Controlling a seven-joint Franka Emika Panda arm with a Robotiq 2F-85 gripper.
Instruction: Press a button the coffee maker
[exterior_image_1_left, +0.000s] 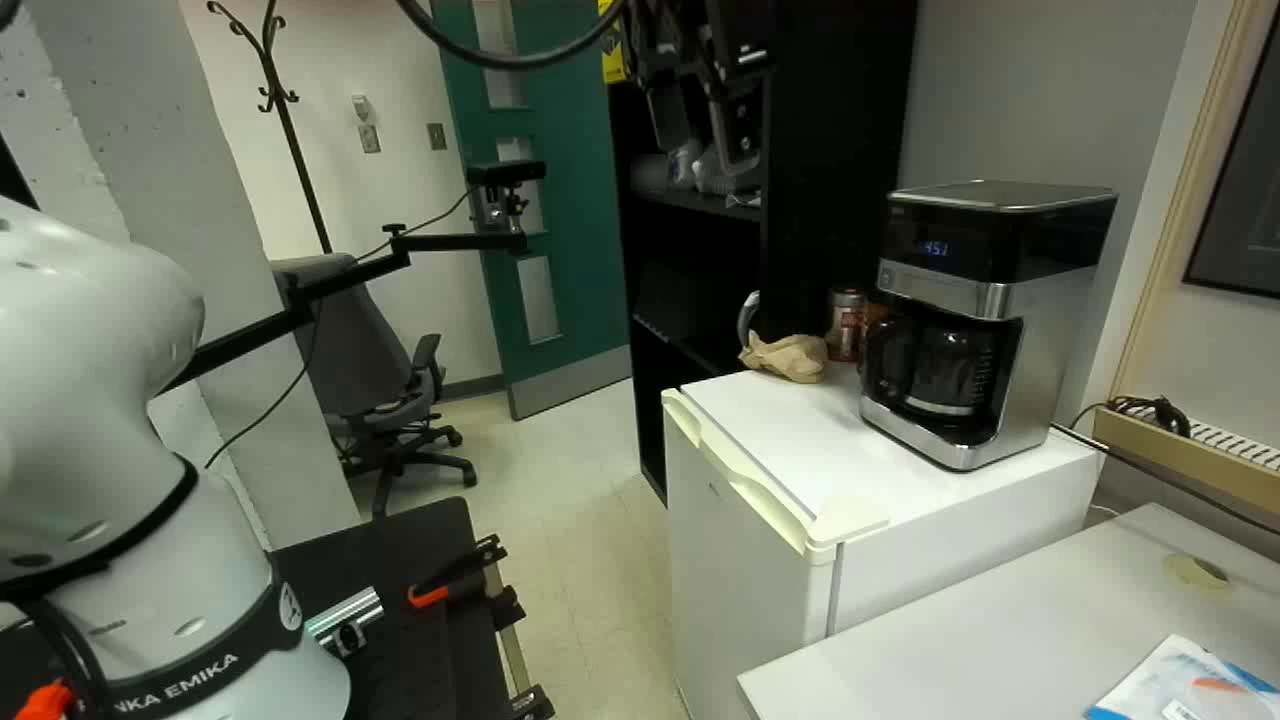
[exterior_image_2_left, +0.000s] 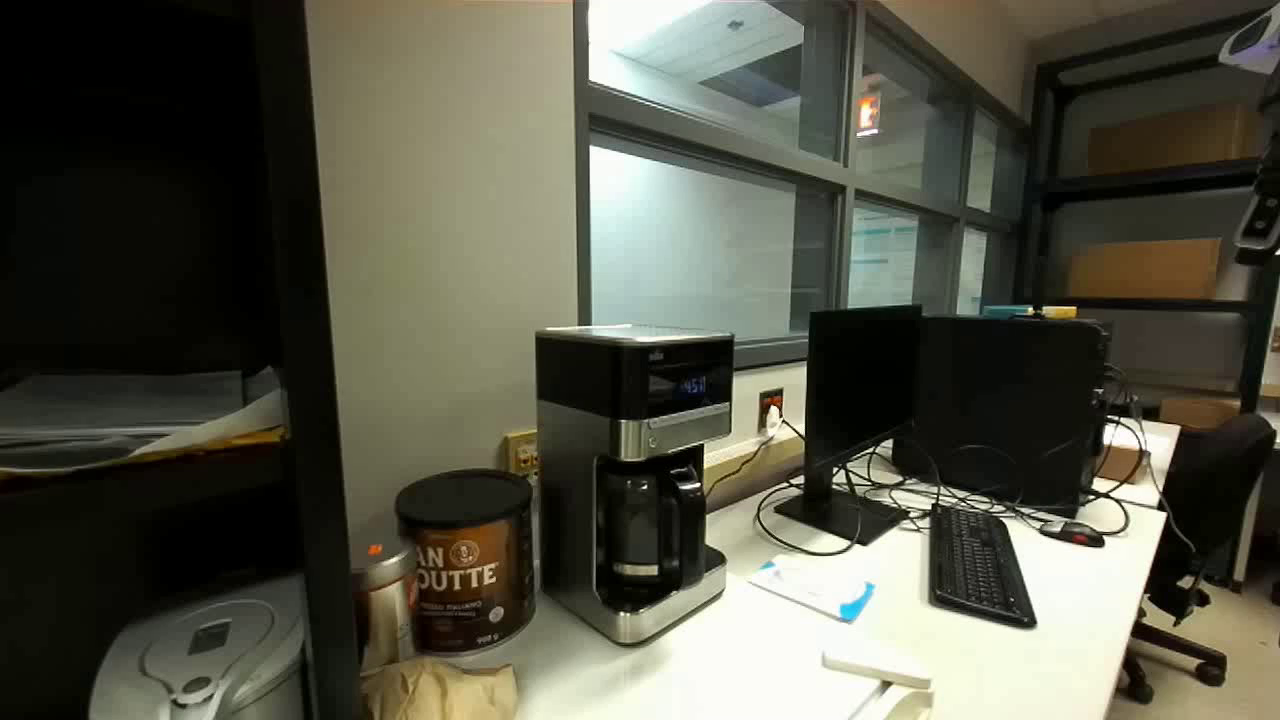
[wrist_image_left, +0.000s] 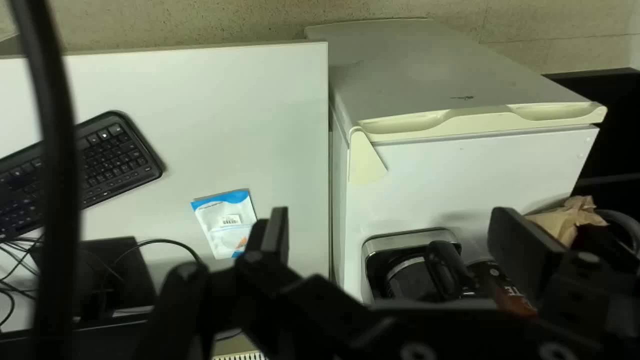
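The coffee maker (exterior_image_1_left: 960, 290) is a boxy black and silver machine with a blue lit display, standing on the white fridge (exterior_image_1_left: 770, 430). It shows in an exterior view (exterior_image_2_left: 630, 440) with a row of buttons (exterior_image_2_left: 685, 420) on the silver band under the display. In the wrist view only its silver base (wrist_image_left: 410, 237) and dark carafe (wrist_image_left: 415, 282) show; its top is hidden behind the gripper. My gripper (wrist_image_left: 390, 220) is open and empty, fingers wide apart. In an exterior view it hangs (exterior_image_1_left: 707, 150) in the air, apart from the coffee maker. Its edge shows in an exterior view (exterior_image_2_left: 1258, 225).
A coffee can (exterior_image_2_left: 470, 580) and a crumpled paper bag (exterior_image_1_left: 790, 355) stand beside the coffee maker. A tall black shelf (exterior_image_1_left: 840, 150) rises behind them. A white desk (exterior_image_1_left: 950, 640) adjoins the fridge, with a packet (wrist_image_left: 227, 225), keyboard (wrist_image_left: 115, 155) and monitor (exterior_image_2_left: 860, 390).
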